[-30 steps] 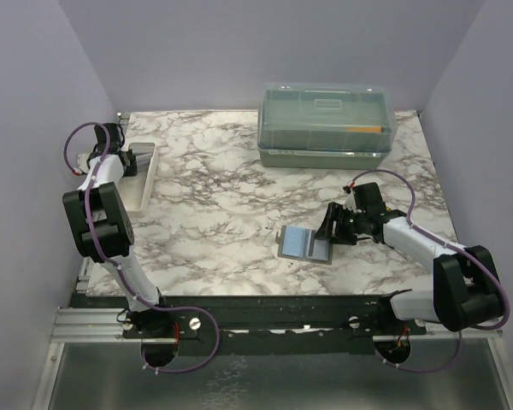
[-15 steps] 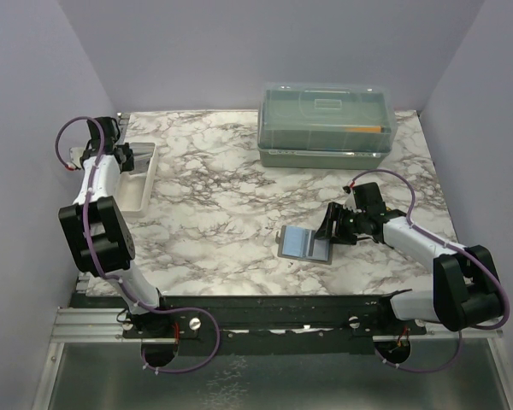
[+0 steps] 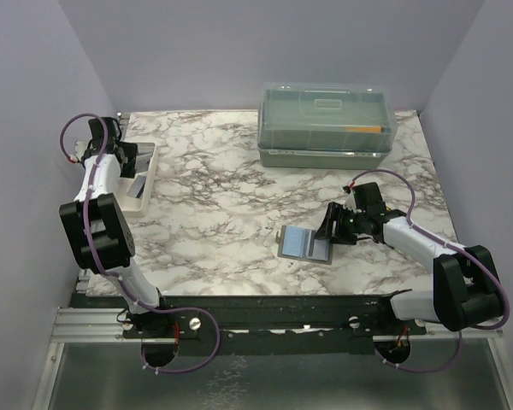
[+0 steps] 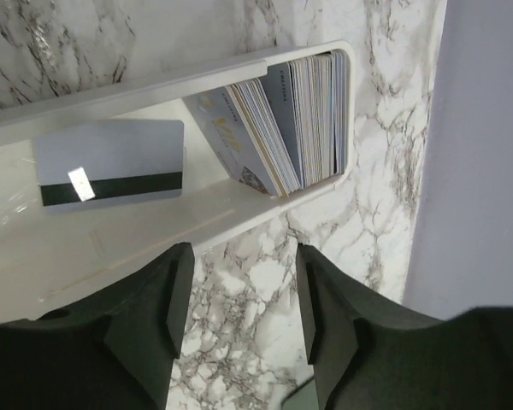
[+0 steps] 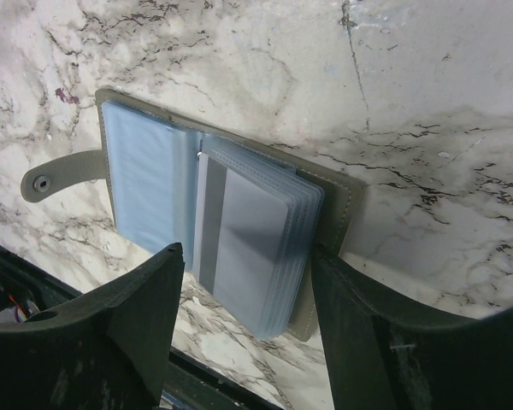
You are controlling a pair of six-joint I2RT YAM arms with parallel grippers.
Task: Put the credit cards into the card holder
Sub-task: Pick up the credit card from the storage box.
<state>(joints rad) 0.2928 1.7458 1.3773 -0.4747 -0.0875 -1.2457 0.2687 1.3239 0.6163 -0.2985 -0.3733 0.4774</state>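
The card holder (image 3: 305, 244) lies open near the table's front, grey-olive outside with blue-grey sleeves (image 5: 239, 231); a silver-grey card shows in its top sleeve. My right gripper (image 5: 244, 290) (image 3: 329, 226) stands open over the holder's right half, and its right finger (image 5: 359, 299) is against the cover's edge. My left gripper (image 4: 239, 290) (image 3: 124, 154) is open and holds nothing, hovering beside the white tray (image 4: 239, 209). In the tray, credit cards (image 4: 299, 111) stand stacked at one end. One silver-grey card (image 4: 111, 162) lies flat, stripe side up.
A big clear lidded box (image 3: 327, 124) stands at the back right. The white tray (image 3: 145, 198) runs along the table's left edge, close to the side wall. Marble tabletop (image 3: 214, 196) lies between the tray and the holder.
My left gripper has opened, and the silver card it held now lies flat in the tray. The left arm shifted back-left. The right arm and holder have not moved.
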